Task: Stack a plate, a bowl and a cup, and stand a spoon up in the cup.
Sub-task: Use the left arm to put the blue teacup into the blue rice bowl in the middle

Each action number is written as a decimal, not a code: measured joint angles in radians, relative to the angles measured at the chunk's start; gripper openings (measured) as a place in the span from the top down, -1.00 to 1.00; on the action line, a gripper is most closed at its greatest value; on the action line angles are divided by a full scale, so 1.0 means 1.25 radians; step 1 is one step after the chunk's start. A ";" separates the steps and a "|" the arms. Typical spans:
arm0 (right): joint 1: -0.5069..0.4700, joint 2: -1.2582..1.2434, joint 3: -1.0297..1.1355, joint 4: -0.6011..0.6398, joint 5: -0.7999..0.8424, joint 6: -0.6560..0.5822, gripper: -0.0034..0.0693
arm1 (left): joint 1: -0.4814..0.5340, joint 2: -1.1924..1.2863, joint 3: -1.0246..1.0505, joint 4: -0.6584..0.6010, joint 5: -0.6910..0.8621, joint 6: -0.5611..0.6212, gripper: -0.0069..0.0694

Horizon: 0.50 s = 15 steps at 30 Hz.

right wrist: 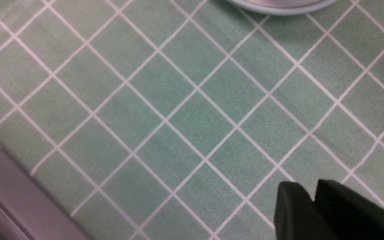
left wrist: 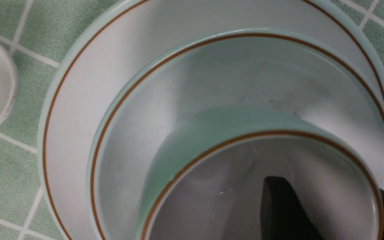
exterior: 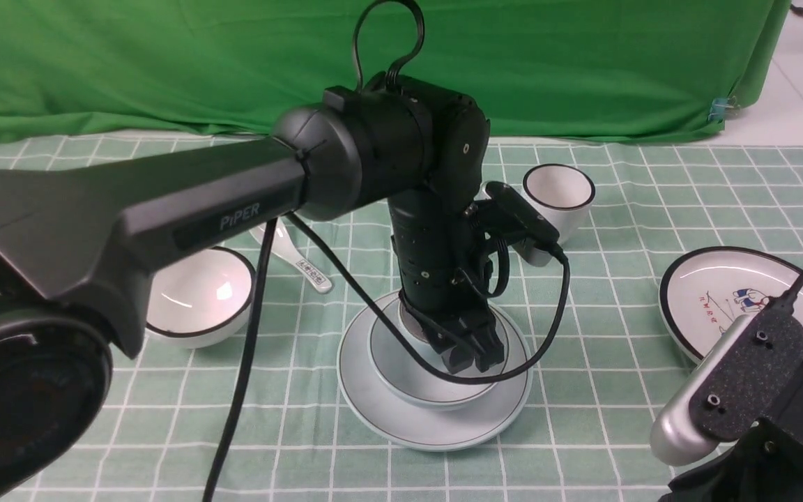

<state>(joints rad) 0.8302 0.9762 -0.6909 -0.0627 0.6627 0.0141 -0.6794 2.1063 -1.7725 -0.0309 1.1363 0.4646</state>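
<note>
Cup (left wrist: 212, 206) sat upright in the bowl (left wrist: 128, 150), itself on the plate (left wrist: 68, 143), all beneath the left end effector (left wrist: 328, 190). Its jaws stood open astride the cup's wall, one finger inside, one outside. To release well, it would likely need to rise straight up, without dragging the rim. The right end effector (right wrist: 307, 185), jaws slightly parted and empty, was well apart from the stack.
</note>
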 joint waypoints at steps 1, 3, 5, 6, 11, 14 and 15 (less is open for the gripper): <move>0.000 0.000 0.000 0.000 -0.008 0.000 0.50 | 0.000 -0.004 0.000 0.000 0.000 0.000 0.09; 0.000 0.000 0.000 0.000 -0.017 0.003 0.46 | 0.000 -0.013 -0.001 -0.006 0.002 0.000 -0.06; 0.000 0.000 0.000 0.000 -0.025 0.014 0.40 | 0.000 -0.022 -0.001 -0.016 0.003 0.000 -0.17; 0.000 0.000 0.000 0.000 -0.029 0.020 0.34 | 0.000 -0.030 -0.001 -0.021 0.005 0.000 -0.22; 0.000 0.000 -0.019 0.000 -0.031 0.025 -0.08 | 0.000 -0.098 -0.006 -0.031 0.016 -0.023 -0.35; 0.000 0.000 -0.044 -0.004 -0.029 0.024 -0.20 | 0.000 -0.155 -0.007 -0.027 0.017 -0.035 -0.35; 0.000 0.000 -0.051 -0.008 -0.028 0.024 -0.21 | 0.001 -0.171 -0.008 -0.025 0.017 -0.037 -0.32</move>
<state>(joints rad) 0.8302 0.9762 -0.7545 -0.0725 0.6274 0.0447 -0.6784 1.8923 -1.7829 -0.0615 1.1580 0.4188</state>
